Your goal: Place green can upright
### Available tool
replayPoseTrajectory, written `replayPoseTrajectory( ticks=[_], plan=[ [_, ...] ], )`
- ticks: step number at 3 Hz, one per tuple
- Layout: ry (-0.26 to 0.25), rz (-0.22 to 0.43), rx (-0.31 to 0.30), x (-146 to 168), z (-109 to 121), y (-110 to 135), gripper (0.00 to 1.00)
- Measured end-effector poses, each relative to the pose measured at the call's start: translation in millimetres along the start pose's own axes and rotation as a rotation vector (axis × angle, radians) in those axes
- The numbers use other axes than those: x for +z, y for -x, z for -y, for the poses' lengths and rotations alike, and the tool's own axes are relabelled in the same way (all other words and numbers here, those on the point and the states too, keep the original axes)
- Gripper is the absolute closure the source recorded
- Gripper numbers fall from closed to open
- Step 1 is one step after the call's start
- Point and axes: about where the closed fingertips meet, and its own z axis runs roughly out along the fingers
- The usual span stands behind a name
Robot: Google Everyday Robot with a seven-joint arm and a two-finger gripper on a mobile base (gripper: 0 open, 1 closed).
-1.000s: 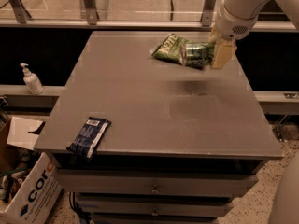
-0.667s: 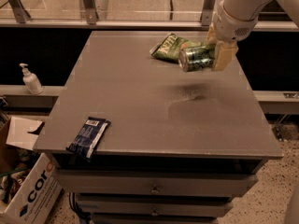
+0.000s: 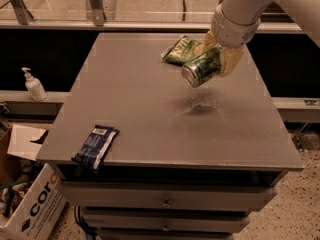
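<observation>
The green can (image 3: 201, 68) has a green patterned label and a silver end. It is held in the air above the grey table (image 3: 140, 99), tilted, with its silver end pointing down and to the left. My gripper (image 3: 218, 59) is shut on the can's far half, its pale fingers on either side. The white arm comes in from the top right. The can's shadow falls on the table right below it.
A crinkled green snack bag (image 3: 180, 49) lies on the table behind the can. A dark blue snack packet (image 3: 95, 145) lies at the front left edge, partly overhanging. A soap bottle (image 3: 34, 85) and a cardboard box (image 3: 27, 204) stand left of the table.
The gripper has tilted the can further, so its silver end now faces down and left, and the can sits slightly lower and to the left.
</observation>
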Motion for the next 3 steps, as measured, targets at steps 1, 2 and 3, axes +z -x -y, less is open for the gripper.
replayPoseTrajectory(
  ticks=[1,2,3],
  plan=[
    [0.001,-0.001,-0.035,1.3,0.1,0.4,1.00],
    [-0.041,0.035,-0.065,2.5,2.1,3.9,1.00],
    [-0.139,0.120,-0.150,1.4,12.1,8.2,1.00]
  ],
)
